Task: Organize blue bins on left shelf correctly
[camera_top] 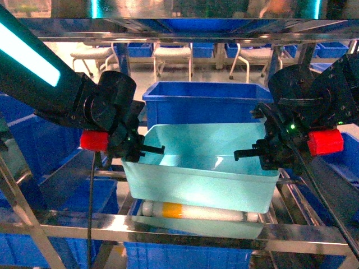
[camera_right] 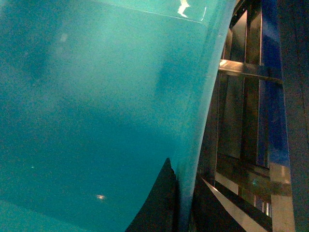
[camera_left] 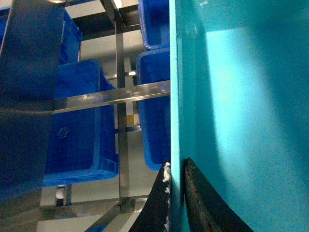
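A light turquoise blue bin (camera_top: 199, 185) sits tilted on the left shelf's steel front bars (camera_top: 185, 228), just above the white-and-orange roller (camera_top: 190, 211). My left gripper (camera_top: 148, 150) is shut on the bin's left rim, and my right gripper (camera_top: 251, 152) is shut on its right rim. In the left wrist view the bin's wall (camera_left: 241, 96) fills the right half, and the left gripper (camera_left: 176, 169) pinches its thin edge between two black fingers. In the right wrist view the bin's inside (camera_right: 96, 96) fills the left, with the right gripper (camera_right: 183, 171) straddling the rim.
A dark royal-blue crate (camera_top: 202, 103) stands right behind the bin. More dark crates sit at lower left (camera_top: 73, 207), below (camera_top: 185, 255) and at right (camera_top: 345, 159). A steel bar (camera_top: 185, 29) runs close overhead. Slanted rails (camera_top: 28, 218) flank both arms.
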Robot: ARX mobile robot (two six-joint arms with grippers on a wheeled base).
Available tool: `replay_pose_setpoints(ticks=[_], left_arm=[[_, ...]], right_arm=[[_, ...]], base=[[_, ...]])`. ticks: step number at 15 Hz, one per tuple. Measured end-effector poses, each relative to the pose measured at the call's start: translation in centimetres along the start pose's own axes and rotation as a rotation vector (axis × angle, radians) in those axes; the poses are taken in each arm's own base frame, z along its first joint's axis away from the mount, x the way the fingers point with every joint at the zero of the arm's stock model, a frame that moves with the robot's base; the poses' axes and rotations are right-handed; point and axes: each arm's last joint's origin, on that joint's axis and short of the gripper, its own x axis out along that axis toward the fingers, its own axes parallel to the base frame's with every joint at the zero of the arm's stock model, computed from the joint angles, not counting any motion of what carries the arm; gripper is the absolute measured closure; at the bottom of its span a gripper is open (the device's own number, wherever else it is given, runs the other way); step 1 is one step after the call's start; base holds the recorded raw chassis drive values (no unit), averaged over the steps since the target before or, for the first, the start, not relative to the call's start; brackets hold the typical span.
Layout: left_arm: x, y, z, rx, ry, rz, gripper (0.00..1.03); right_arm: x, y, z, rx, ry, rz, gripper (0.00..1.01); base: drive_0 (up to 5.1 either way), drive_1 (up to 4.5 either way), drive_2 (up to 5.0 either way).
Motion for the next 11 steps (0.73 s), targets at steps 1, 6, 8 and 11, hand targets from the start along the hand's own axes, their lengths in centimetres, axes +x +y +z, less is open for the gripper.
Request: replay_pose_setpoints(ticks=[1,6,8,11], left_arm=[[0.1,0.0,0.2,0.001,-0.010,0.017,0.94],[0.1,0.2,0.7,0.017,-0.037,0.055,0.32],[0.1,0.2,0.6,0.003,-0.088,0.058,0.04],[-0.7,0.3,0.2,-0.012,-0.123,0.073,0.05]], right_arm=[[0.0,0.1,0.0,-0.034,0.008,0.025,0.88],[-0.1,1.5,0.2,-0.139,-0.032,0.093,0.25],[-0.1,1.1,0.9,-0.141,-0.134,0.071,0.01],[-0.3,0.9,1.2,-0.154,-0.215,0.055,0.03]], base=[[0.0,0.00,0.0],[0.0,0.00,0.0],[0.0,0.00,0.0],[0.0,0.00,0.0]])
